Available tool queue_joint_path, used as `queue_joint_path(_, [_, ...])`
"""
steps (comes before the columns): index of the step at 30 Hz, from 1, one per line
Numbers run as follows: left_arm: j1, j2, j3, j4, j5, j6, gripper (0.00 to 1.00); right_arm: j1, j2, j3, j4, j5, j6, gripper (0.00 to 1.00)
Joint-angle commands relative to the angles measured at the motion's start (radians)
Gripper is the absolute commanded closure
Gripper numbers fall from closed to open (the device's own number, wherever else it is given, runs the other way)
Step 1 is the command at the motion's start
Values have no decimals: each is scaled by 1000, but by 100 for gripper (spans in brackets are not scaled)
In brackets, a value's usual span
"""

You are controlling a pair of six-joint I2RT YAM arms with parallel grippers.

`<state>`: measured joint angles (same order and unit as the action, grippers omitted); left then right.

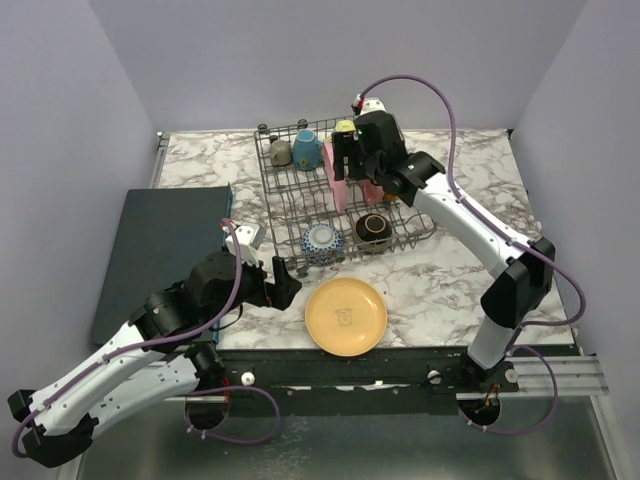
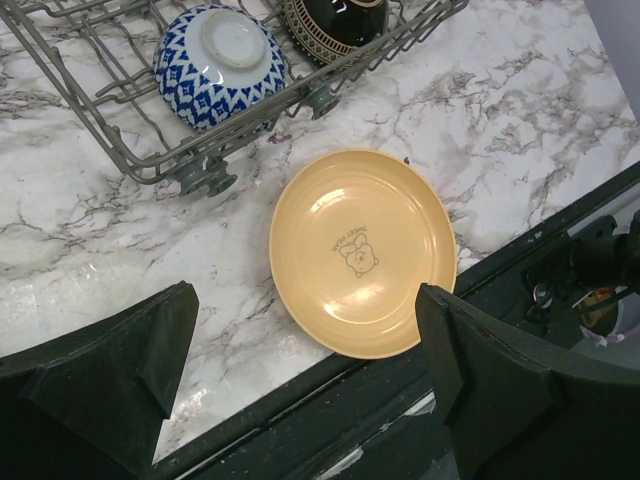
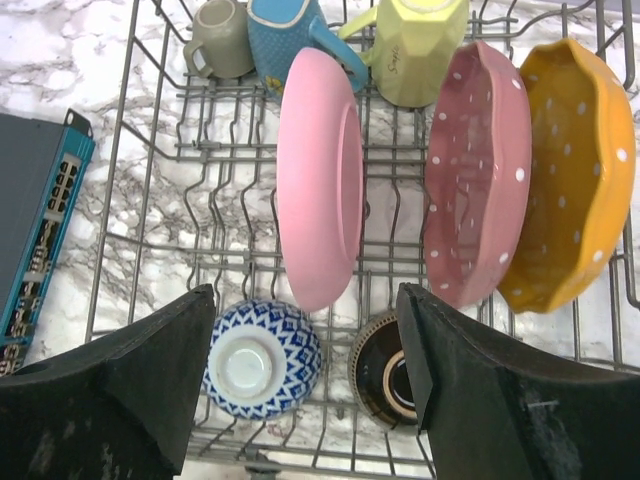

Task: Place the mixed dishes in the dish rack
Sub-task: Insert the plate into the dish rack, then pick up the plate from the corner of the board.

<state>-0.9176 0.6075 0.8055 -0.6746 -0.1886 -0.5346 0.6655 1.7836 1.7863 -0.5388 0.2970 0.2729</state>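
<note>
Left gripper (image 2: 308,292), spread wide, at 10 o'clock of a round yellow plate (image 1: 346,316) on the marble counter (image 1: 440,280).
Grey wire dish rack (image 1: 285,205) sits at the plate's 12 o'clock — above it, the right gripper (image 3: 305,292), jaws apart, is over an upright plain pink plate (image 3: 320,180) without touching it; a dotted pink plate (image 3: 478,170) and a dotted orange plate (image 3: 565,170) stand at its 3 o'clock.

The yellow mug (image 3: 420,45) bears a script word, seemingly "Smile"; tiny lettering on the yellow plate (image 2: 362,252) is unreadable.
</note>
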Motion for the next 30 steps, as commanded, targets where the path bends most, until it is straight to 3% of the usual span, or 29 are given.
queue_joint_path(1, [2, 24, -6, 8, -29, -4, 1, -4, -96, -82, 41, -46, 9, 20])
queue_joint_path(11, [2, 48, 34, -33, -50, -46, 1, -6, -305, -298, 75, -75, 41, 14])
queue_joint_path(22, [2, 132, 105, -90, 14, -129, 1, -7, -483, -461, 6, -138, 77, 9])
queue_joint_path(30, [1, 221, 149, -157, 48, -215, 1, -6, -679, -683, 25, -206, 118, 9])
